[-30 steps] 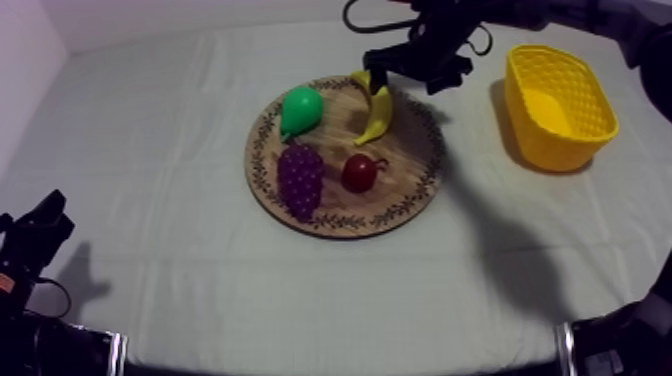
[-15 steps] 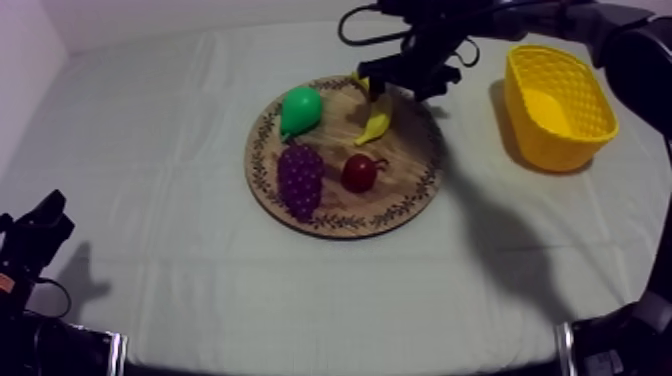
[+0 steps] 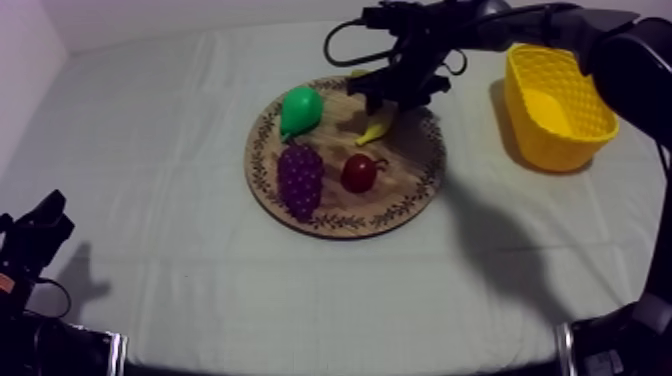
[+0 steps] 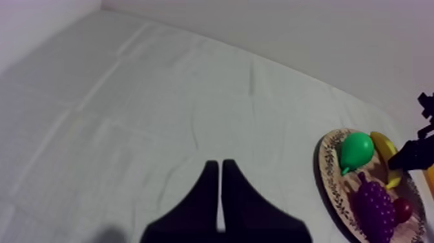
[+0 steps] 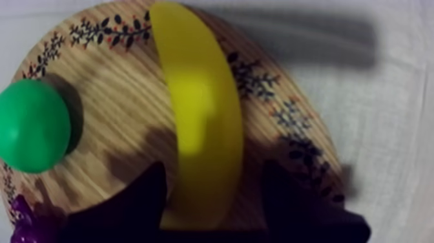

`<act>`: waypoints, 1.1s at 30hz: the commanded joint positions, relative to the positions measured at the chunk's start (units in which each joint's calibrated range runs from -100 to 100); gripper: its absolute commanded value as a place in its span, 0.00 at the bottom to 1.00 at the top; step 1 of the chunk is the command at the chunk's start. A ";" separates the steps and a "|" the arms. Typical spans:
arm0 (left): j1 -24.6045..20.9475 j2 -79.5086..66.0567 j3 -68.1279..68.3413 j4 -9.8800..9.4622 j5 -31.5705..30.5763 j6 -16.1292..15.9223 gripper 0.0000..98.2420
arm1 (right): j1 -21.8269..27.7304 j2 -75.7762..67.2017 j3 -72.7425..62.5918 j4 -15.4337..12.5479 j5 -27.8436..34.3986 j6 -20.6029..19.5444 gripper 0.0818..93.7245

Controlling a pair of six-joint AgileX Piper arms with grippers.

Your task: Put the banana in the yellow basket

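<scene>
one change: over the last second the right gripper (image 5: pixel 214 173) has come down over the banana on the wooden board (image 3: pixel 402 172), with only a little sideways travel. in the top view it now covers most of the fruit, and the near tip stays exposed.
meaning for task: the approach appears complete. the grasp is not yet made, and lift and transfer to the yellow basket (image 3: pixel 560 140) remain.
right gripper state: the fingers (image 5: pixel 139 203) are apart, one on each side of the banana, and hold nothing. a strip of board shows between the banana and one finger.
banana location: it lies flat on the far right part of the board, right of the pear (image 3: pixel 300 108) and beyond the small red fruit (image 3: pixel 358 172). its length runs roughly far to near.
banana relative to gripper: it sits between the fingers, which span its width. the straddle looks closer to one end than to mid-length.
next move, judged: closing the fingers should capture the banana without further repositioning.
risk, judged: an off-centre grip may let the curved fruit pivot during the lift.
other fruit: the pear, the grapes (image 3: pixel 300 178) and the small red fruit rest on the board, none touching the right gripper.
basket: it stands right of the board, well apart from the banana.
left gripper (image 4: pixel 219 165): its fingers lie together as a narrow wedge on nothing, parked at the near left, well apart from the board.
</scene>
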 commanded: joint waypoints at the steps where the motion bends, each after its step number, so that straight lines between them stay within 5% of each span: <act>1: -0.01 -0.03 0.02 0.01 -0.03 0.00 0.00 | 0.11 0.07 -0.05 -0.33 -0.02 0.92 0.37; 10: -0.01 -0.03 0.02 0.01 -0.03 0.02 0.00 | 0.59 0.36 -0.01 -0.72 -0.62 1.44 0.17; 33: -0.01 -0.03 0.02 0.01 -0.03 -0.02 0.00 | 5.44 -19.21 3.35 -3.20 12.13 4.61 0.12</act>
